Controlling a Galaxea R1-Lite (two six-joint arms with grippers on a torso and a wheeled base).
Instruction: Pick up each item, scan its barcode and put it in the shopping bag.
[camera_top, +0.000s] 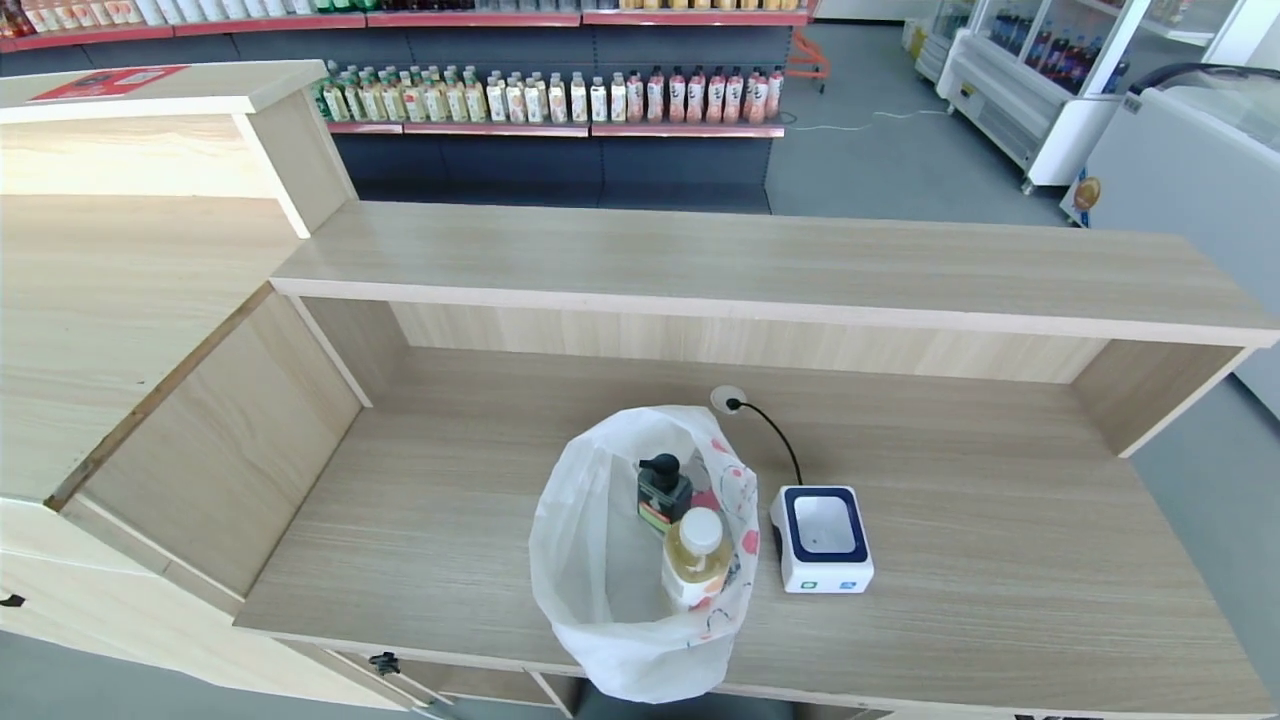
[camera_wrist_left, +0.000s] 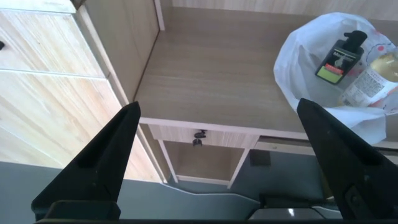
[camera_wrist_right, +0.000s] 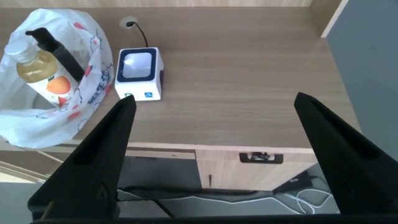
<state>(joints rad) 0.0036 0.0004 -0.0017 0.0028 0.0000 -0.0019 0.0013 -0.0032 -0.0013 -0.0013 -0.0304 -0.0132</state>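
A white plastic shopping bag (camera_top: 600, 560) stands open at the counter's front edge. Inside it are a dark pump bottle (camera_top: 662, 492) and a juice bottle with a white cap (camera_top: 696, 558). Just to its right sits the white barcode scanner (camera_top: 822, 538) with a dark-framed window and a black cable. My left gripper (camera_wrist_left: 217, 162) hangs open above and in front of the counter edge, left of the bag (camera_wrist_left: 305, 68). My right gripper (camera_wrist_right: 214, 162) is open too, held off the counter's front edge, right of the scanner (camera_wrist_right: 138, 73). Both hold nothing.
The wooden counter (camera_top: 1000, 560) has a raised shelf along the back and a side wall on the left. Locked drawers (camera_wrist_right: 261, 158) sit under its front edge. Store shelves with bottles (camera_top: 560, 98) and freezers (camera_top: 1180, 150) stand far behind.
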